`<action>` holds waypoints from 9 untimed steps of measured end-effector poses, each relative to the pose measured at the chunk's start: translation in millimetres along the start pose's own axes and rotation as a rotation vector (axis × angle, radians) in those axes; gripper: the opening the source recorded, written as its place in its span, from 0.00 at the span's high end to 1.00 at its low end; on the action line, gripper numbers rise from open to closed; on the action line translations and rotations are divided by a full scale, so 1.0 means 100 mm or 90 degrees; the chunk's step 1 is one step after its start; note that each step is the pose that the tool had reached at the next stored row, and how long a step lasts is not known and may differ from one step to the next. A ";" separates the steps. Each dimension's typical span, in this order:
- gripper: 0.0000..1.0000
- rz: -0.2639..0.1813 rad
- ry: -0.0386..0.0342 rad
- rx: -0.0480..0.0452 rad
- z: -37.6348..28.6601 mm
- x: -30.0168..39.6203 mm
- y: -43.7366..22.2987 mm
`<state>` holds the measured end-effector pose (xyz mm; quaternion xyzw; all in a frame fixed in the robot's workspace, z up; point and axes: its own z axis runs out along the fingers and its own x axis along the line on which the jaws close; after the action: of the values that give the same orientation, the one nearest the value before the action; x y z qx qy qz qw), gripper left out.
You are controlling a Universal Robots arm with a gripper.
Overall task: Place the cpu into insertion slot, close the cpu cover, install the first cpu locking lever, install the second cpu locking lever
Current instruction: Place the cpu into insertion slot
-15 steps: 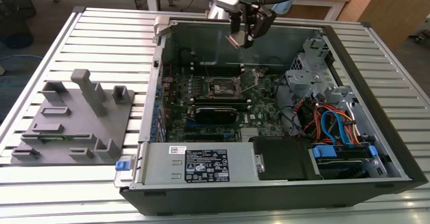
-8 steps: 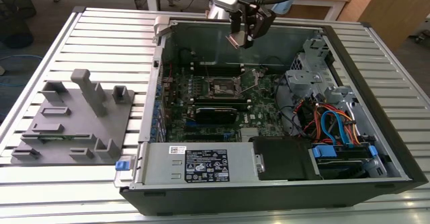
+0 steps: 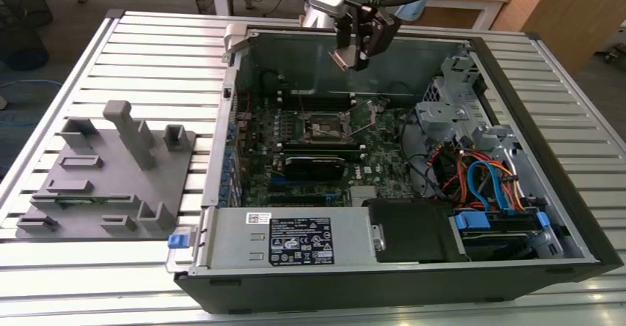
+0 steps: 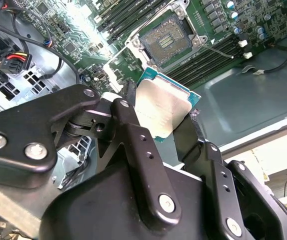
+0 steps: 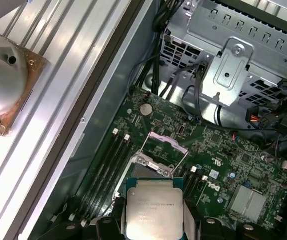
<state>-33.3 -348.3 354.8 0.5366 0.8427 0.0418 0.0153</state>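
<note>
My gripper hangs above the open computer case, shut on the cpu. In both wrist views the cpu is a flat square chip with a dull silver top and a green edge, pinched between the black fingers. The insertion slot lies below it on the green board, its dark pin field bare. In the first wrist view the cpu cover stands tilted up on the slot's far side. Thin wire levers stick out beside the slot.
A grey fixture tray sits on the slatted table at the exterior view's left. Inside the case are long memory slots, a black module, a power supply, a drive cage and loose cables.
</note>
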 end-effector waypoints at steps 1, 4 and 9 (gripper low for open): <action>0.46 0.002 -0.0002 0.0000 0.000 0.000 0.000; 0.46 0.008 -0.0007 -0.0001 0.000 0.000 0.000; 0.46 0.011 -0.0010 -0.0002 0.000 0.000 0.000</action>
<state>-33.3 -348.3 354.8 0.5436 0.8382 0.0416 0.0157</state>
